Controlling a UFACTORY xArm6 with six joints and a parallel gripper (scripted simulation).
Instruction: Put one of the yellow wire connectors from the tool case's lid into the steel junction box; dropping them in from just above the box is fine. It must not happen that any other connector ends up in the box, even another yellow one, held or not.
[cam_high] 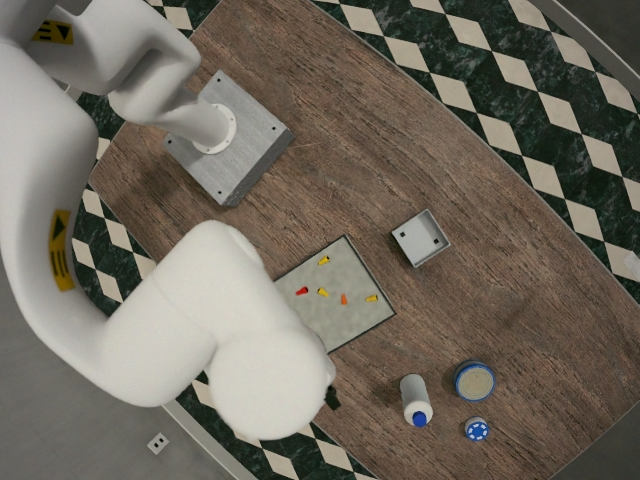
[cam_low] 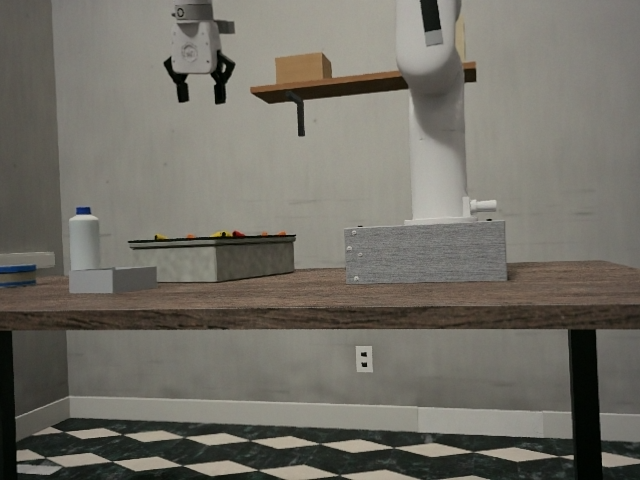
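The tool case's lid (cam_high: 334, 292) is a grey square pad on the wooden table; it also shows side-on in the exterior view (cam_low: 214, 255). On it lie three yellow wire connectors (cam_high: 324, 260) (cam_high: 323, 292) (cam_high: 371, 298), a red one (cam_high: 301, 291) and three orange ones (cam_high: 343, 299). The steel junction box (cam_high: 420, 237) is an open grey square tray to the right of the lid, low and grey in the exterior view (cam_low: 112, 279). My gripper (cam_low: 200, 94) hangs high above the lid, fingers pointing down, open and empty. In the top view the arm hides it, except for a black fingertip (cam_high: 332, 398).
A white bottle with a blue cap (cam_high: 416, 399), a blue-rimmed round tin (cam_high: 474, 380) and a small blue-and-white disc (cam_high: 476, 428) lie near the table's front edge. The arm's grey base block (cam_high: 230, 139) stands at the back. A wall shelf (cam_low: 356, 80) carries a box.
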